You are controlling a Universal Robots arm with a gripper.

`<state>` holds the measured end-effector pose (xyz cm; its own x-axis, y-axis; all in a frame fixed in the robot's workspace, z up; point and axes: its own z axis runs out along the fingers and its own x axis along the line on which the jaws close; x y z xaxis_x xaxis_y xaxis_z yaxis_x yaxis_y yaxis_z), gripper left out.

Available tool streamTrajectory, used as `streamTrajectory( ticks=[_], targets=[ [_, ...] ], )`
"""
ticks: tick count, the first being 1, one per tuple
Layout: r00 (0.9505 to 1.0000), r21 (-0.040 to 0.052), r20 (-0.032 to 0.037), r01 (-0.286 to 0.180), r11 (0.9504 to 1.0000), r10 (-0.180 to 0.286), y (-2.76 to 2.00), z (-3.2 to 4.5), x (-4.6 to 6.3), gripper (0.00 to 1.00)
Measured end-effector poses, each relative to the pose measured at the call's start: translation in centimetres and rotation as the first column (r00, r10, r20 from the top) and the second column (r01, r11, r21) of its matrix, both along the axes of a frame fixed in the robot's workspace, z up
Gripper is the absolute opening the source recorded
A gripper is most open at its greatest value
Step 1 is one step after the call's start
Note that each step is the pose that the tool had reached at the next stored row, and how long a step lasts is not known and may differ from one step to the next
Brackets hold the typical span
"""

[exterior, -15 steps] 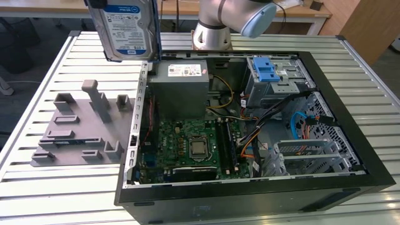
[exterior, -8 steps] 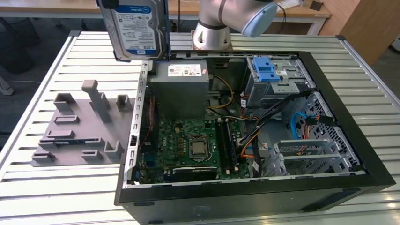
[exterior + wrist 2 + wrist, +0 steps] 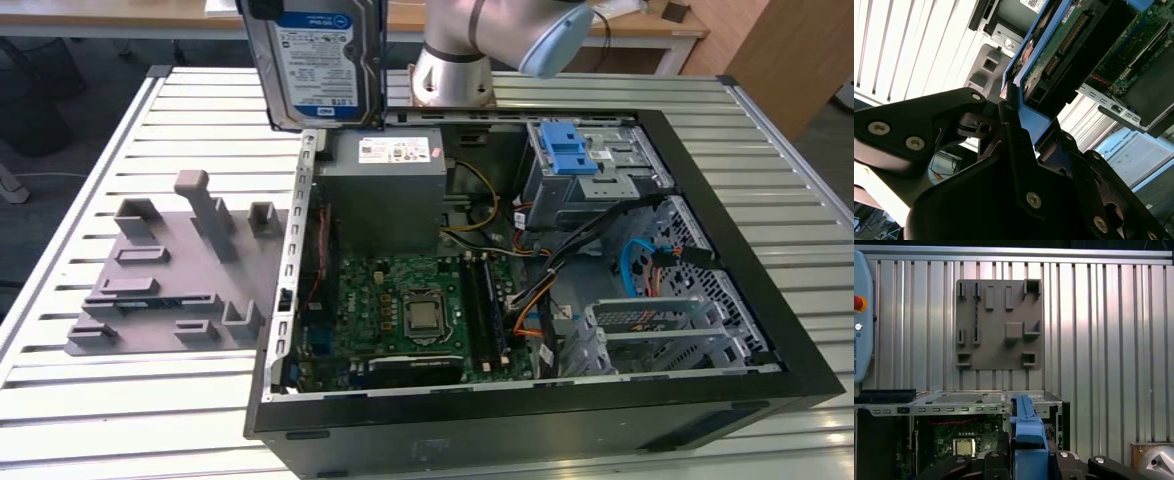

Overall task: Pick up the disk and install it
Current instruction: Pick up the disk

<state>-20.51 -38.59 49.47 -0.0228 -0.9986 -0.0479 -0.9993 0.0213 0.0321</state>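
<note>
The disk (image 3: 318, 60) hangs upright in the air, label side facing the exterior view, above the back corner of the open computer case (image 3: 747, 250) on the exterior view's left. In the second wrist view my gripper (image 3: 1013, 102) is shut on the disk (image 3: 1064, 45), its black fingers clamping the blue side rail beside the green circuit board. In the first wrist view the disk (image 3: 1026, 425) shows edge-on as a blue rail rising from the gripper (image 3: 1026, 460), above the case.
Inside the case are a grey power supply box (image 3: 387, 190), a motherboard (image 3: 414, 310) and a drive cage with a blue latch (image 3: 571, 150). A grey fixture plate (image 3: 160, 280) lies on the slatted table beside the case. The arm's base (image 3: 454, 60) stands behind.
</note>
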Motion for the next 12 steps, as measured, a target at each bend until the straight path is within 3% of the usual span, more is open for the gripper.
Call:
streamTrajectory(
  ticks=[4,12],
  targets=[
    [1.0000,0.0001,0.0001,0.000,1.0000,0.000,-0.52,-0.02,0.4,0.36],
    [1.0000,0.0001,0.0001,0.001,1.0000,-0.001,-1.98,-0.09,0.6,0.36]
  ],
)
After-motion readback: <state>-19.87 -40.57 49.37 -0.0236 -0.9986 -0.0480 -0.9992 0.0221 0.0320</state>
